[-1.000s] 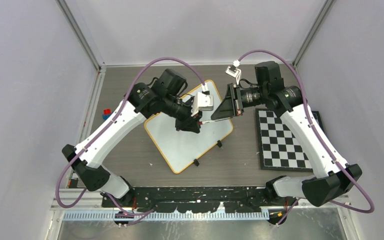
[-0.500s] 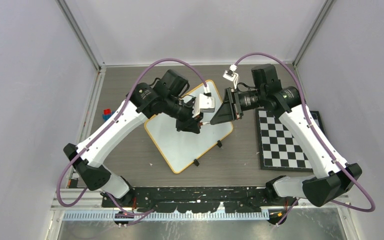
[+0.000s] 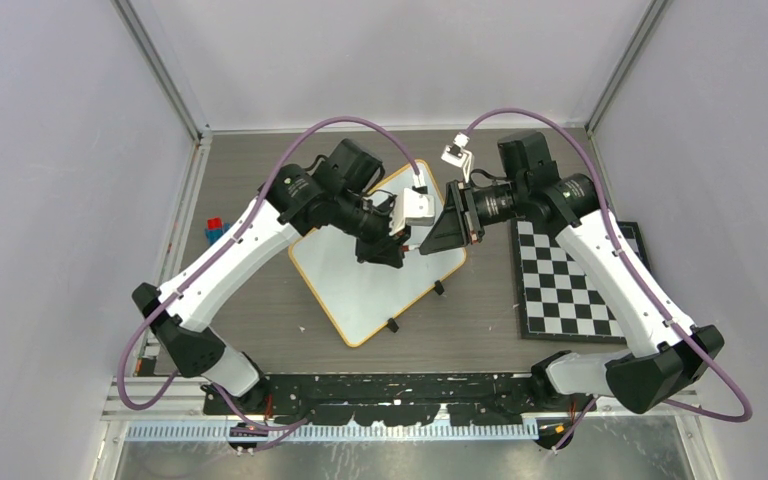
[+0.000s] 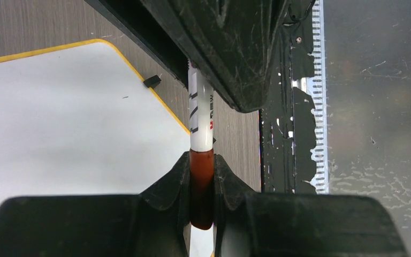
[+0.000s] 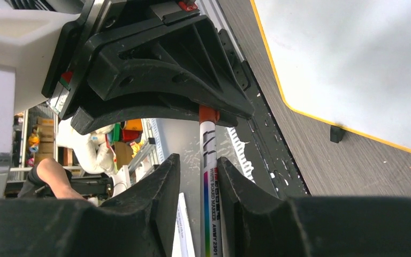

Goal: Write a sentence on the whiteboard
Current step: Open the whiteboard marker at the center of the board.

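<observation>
On its side, the right gripper (image 5: 199,166) is staying nearly still at the marker (image 4: 202,112), facing the left gripper (image 4: 202,160), and a stretch of barrel is showing between them. Left jaws are clamping the red-brown cap (image 4: 202,188), while right jaws are straddling the white barrel with a gap showing on one side, so I cannot tell whether they are gripping. The whiteboard (image 3: 360,290) is lying flat under both grippers, beside the mat (image 3: 565,285), showing no writing where visible, so the job seems to be only reaching uncapping, with all the writing waiting.
</observation>
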